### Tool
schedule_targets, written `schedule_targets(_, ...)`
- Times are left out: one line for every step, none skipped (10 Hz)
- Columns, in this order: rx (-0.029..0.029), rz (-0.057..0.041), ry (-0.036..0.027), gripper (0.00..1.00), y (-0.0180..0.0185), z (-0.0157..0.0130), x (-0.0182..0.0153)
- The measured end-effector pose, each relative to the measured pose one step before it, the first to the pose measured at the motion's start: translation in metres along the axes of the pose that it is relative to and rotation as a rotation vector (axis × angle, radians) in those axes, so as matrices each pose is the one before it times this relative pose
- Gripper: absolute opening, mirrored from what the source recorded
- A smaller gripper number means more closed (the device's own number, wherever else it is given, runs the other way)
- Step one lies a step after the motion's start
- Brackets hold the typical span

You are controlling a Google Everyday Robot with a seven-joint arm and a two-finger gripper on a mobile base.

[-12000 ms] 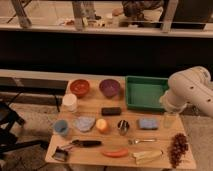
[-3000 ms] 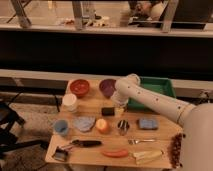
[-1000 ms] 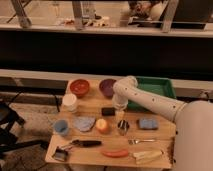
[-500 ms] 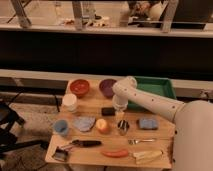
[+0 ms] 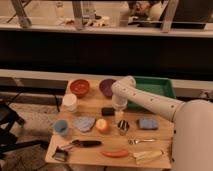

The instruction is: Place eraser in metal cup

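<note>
End effector (image 5: 119,114) low over the middle of the pale wooden bench (image 5: 90,107), pointing straight down, just right of the small flat black rectangular eraser (image 5: 107,111) and just behind the small shiny silver-grey metal cup (image 5: 123,127). How far open: cannot tell. Nothing seen in its hold.

Eraser flat on the wood, long side across the bench, perhaps touching the end effector's side, though contact hard to judge. Metal cup upright one row nearer the front, apart from the eraser. Stands between a round orange fruit (image 5: 102,125) on the view's left and a pale blue square sponge pad (image 5: 147,123) on the right.

Bare wood left of the eraser as far as an upright white cup (image 5: 70,102). Near the back edge, a red bowl (image 5: 79,87) and a purple bowl (image 5: 106,87). At the back right corner, a green rectangular tray (image 5: 165,84). Along the front edge, close together, a black-handled brush (image 5: 80,144), a long red vegetable (image 5: 115,153) and a metal fork (image 5: 142,141).

White arm (image 5: 150,100) in from the robot's bulky body at lower right, sloping up and leftward over the tray's front rim. Bent sharply beside the purple bowl, last link vertical.
</note>
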Motion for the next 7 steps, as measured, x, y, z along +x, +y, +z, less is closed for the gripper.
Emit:
schedule_targets(0.00242,-0.00292,0.00150,0.80,-0.00230,-0.00128,-0.00206)
schedule_targets(0.00197,-0.00161,0.00126,0.80,-0.00131,-0.00078,-0.00115)
schedule_targets(0.00231,-0.00019,0.00442,0.80,-0.00151,-0.00105,-0.00045)
schedule_targets(0.00324,0.00129,0.00054,0.75,-0.00225,-0.00081,-0.00028)
schedule_targets(0.00037,0.00319,-0.00256,0.68,-0.00158,0.00048,-0.00013)
schedule_targets(-0.00259,-0.00084,-0.00329,0.59,-0.00130,0.00087,0.00002)
schedule_targets(-0.00214,-0.00049,-0.00370,0.49,-0.00139,0.00098,-0.00011)
